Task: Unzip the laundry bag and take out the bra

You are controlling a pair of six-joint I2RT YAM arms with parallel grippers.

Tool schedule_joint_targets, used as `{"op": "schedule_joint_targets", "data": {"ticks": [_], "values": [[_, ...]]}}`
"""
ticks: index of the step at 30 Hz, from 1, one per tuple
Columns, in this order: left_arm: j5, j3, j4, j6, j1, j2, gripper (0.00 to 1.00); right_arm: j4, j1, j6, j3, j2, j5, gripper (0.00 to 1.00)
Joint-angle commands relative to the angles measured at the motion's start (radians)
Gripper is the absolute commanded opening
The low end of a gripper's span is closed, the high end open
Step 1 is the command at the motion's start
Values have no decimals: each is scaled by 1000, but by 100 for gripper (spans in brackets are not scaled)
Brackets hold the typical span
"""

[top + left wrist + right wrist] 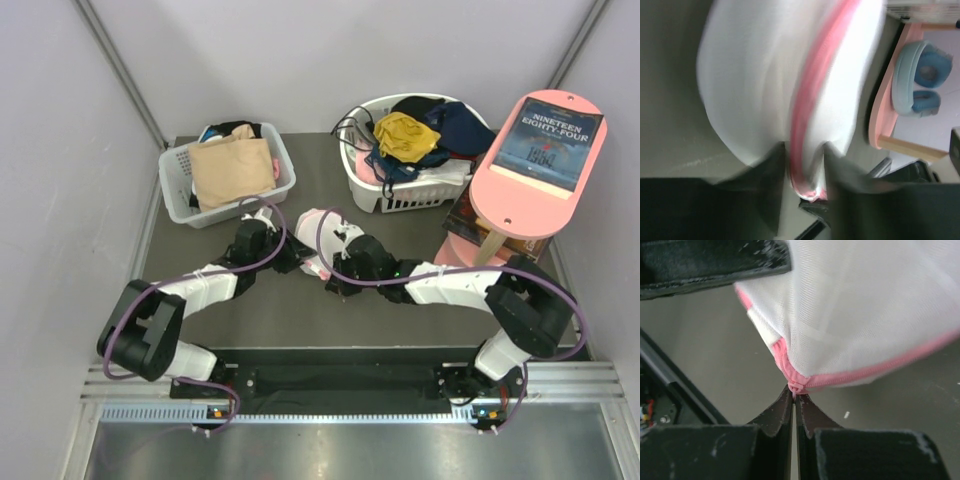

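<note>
Three views: one high and fixed, two riding my wrists.
From above and behind the arm bases I look down over the whole bench point(300, 310). The wrist cameras peer past my left hand point(804, 150) and right hand point(795, 392), very close on the laundry bag point(865, 305) from opposite sides; the top view shows it small, mid-bench.

We see a dark grey-brown table point(290, 320) boxed in on three sides by plain pale lilac-grey walls point(300, 50), with silver strips point(121, 70) running up the two back corners, the light soft and even over it all, and a ribbed aluminium rail point(580, 382) along the table's near edge.
</note>
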Motion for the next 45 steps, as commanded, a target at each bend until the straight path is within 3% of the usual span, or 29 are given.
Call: {"op": "schedule_joint_targets", "data": {"ticks": [1, 4, 7, 15, 24, 27, 39, 45], "values": [[13, 38, 68, 46, 26, -15, 53, 119, 20, 54, 8, 13, -96, 0], [-26, 27, -39, 65, 25, -70, 69, 164, 26, 80, 20, 38, -122, 0], [-71, -12, -121, 62, 25, -153, 71, 177, 33, 87, 55, 73, -146, 0], [-103, -118, -181, 5, 23, -337, 70, 187, 59, 79, 143, 150, -181, 0], [-102, -164, -175, -26, 22, -369, 65, 194, 67, 82, 150, 153, -173, 0], [-91, -171, -141, -41, 22, -352, 59, 194, 70, 82, 147, 150, -172, 0], [-83, -171, -70, -55, 22, -282, 1, 199, 72, 80, 121, 132, -170, 0], [-86, -140, -93, -34, 22, -272, 0, 175, 70, 77, 101, 124, -155, 0]]}}
